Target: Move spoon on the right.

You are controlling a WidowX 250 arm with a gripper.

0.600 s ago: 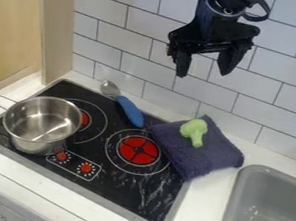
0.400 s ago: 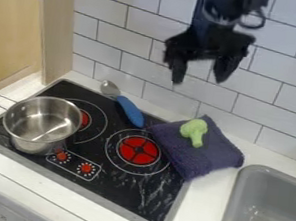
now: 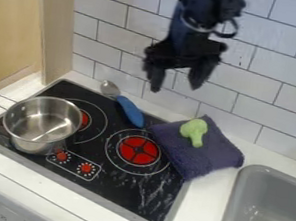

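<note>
The black gripper (image 3: pixel 174 89) hangs open in the upper middle, its two fingers apart and nothing between them. Below it and to its left lies the spoon (image 3: pixel 130 111), with a blue handle and a metal bowl. The spoon rests slantwise on the back part of the black stovetop (image 3: pixel 112 183), its bowl end at the rear rim near the tiled wall. The gripper is above the spoon's height and apart from it.
A metal pot (image 3: pixel 41 125) stands on the left of the stove, its handle pointing left. On the stove's right edge and the counter lies a folded purple cloth (image 3: pixel 215 149), bearing a green broccoli piece (image 3: pixel 194 132). A grey sink (image 3: pixel 269 217) is at the lower right.
My gripper has moved down and to the left, closer to the spoon, with its fingers still open. The spoon, pot, cloth and broccoli have kept their places.
</note>
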